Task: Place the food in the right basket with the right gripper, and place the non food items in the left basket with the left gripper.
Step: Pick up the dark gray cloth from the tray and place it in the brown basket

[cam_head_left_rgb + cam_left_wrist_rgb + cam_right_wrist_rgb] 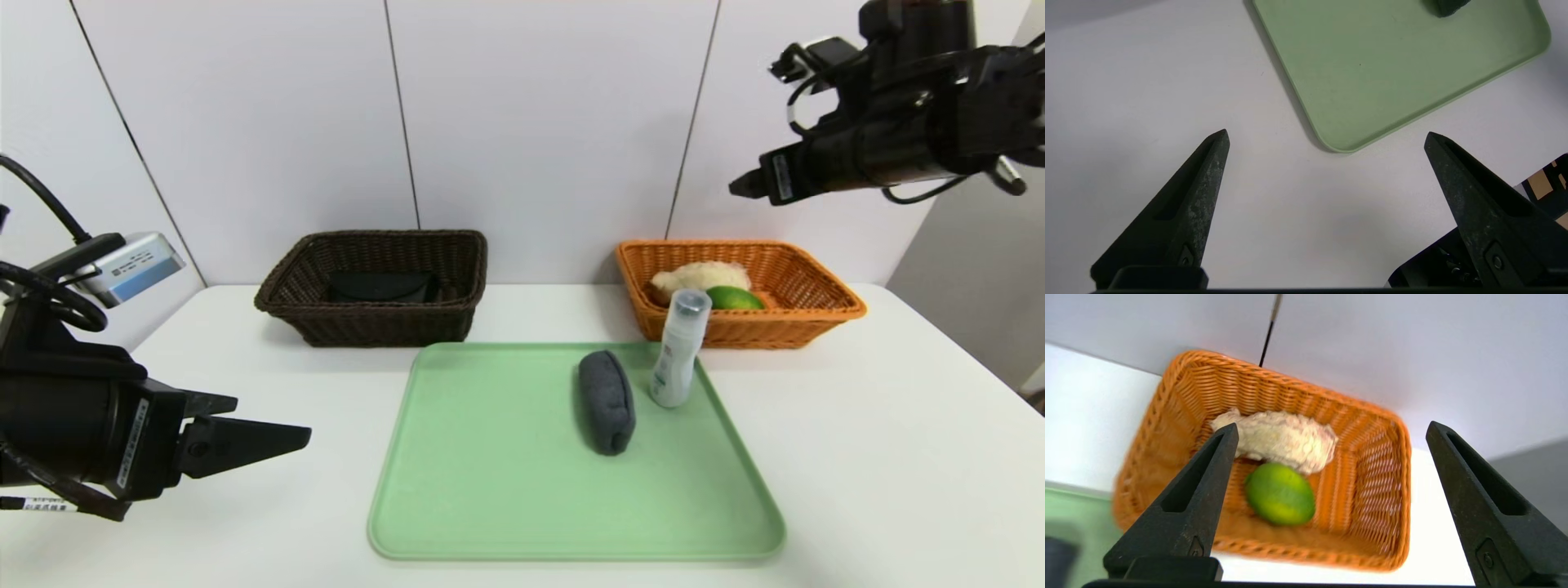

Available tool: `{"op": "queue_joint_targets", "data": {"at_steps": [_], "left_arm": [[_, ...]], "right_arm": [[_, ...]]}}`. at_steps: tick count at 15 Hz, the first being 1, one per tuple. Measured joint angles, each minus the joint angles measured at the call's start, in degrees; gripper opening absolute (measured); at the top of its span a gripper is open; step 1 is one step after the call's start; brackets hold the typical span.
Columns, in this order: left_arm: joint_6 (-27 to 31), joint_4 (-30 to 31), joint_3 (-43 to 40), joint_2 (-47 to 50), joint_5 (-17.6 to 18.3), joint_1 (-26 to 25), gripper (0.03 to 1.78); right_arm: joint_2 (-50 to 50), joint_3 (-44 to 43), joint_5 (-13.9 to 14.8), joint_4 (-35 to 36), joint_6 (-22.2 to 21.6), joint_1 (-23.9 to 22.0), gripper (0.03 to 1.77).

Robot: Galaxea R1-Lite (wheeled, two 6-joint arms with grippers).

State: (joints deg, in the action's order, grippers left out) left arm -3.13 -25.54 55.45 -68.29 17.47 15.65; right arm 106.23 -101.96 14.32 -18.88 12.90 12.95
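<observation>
One white table point(898, 457), and on it one green tray point(490, 490) with two baskets behind it. The dark brown basket point(286, 290) on the left holds one black item point(380, 286); the orange basket point(816, 278) on the right holds two foods — a pale lumpy piece point(694, 276) and one green lime point(735, 299) touching it. Two arms in play: the right gripper point(1331, 433) hangs high above the orange basket, jaws spread wide, nothing in them. The left gripper point(1327, 136) hovers well above bare table near the tray's corner, wide open too, empty. On the tray — one grey pouch point(606, 400) lying flat, one white bottle point(679, 351) upright just beside it.
</observation>
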Motion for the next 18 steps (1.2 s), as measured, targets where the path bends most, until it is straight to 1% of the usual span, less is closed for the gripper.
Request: {"op": "queue_joint_targets", "data": {"at_steps": [2, 4, 5, 7, 8, 9, 11, 12, 13, 14, 16, 18], "left_arm": [[-0.37, 1.79, 0.33, -0.98, -0.02, 0.68, 1.69], [-1.38, 3.72, 0.59, -2.79, -0.22, 3.69, 1.69], [-1.9, 4.53, 1.12, -3.89, -0.38, 5.16, 1.69], [-2.65, 5.01, 3.63, -6.49, -0.61, 7.69, 1.69], [-2.73, 5.01, 5.1, -7.91, -0.66, 8.7, 1.69], [-2.79, 5.01, 6.78, -9.55, -0.74, 9.4, 1.69], [-3.67, 5.01, 10.06, -12.98, -1.16, 10.58, 1.69], [-5.0, 5.18, 11.96, -15.03, -2.28, 11.76, 1.69], [-6.57, 5.47, 13.73, -17.09, -4.02, 13.2, 1.69], [-8.33, 5.95, 15.47, -19.22, -6.5, 15.04, 1.69], [-12.21, 6.78, 19.16, -23.82, -12.24, 19.21, 1.69], [-16.04, 6.97, 22.97, -28.18, -16.68, 22.52, 1.69]], "right_arm": [[-3.69, 0.56, 0.04, -5.58, -9.13, -0.55, 1.62], [-7.34, 3.15, 0.39, -11.09, -18.46, -0.85, 1.64], [-9.26, 5.79, 0.28, -12.53, -22.74, -1.05, 1.65], [-12.63, 11.89, -0.2, -13.2, -28.6, -1.46, 1.66], [-14.23, 14.84, -0.72, -13.2, -30.37, -1.55, 1.67], [-15.91, 17.26, -1.66, -13.23, -31.26, -1.57, 1.67], [-19.58, 20.32, -5.51, -13.34, -31.72, -1.4, 1.68], [-21.53, 21.43, -7.8, -13.52, -31.35, -1.27, 1.68], [-23.27, 22.44, -9.36, -13.64, -30.72, -1.13, 1.69], [-24.89, 23.43, -10.12, -13.8, -29.65, -1.05, 1.69], [-27.93, 25.65, -10.8, -13.99, -26.87, -0.94, 1.69], [-30.79, 27.84, -12.21, -14.91, -23.06, -0.91, 1.69]]}}
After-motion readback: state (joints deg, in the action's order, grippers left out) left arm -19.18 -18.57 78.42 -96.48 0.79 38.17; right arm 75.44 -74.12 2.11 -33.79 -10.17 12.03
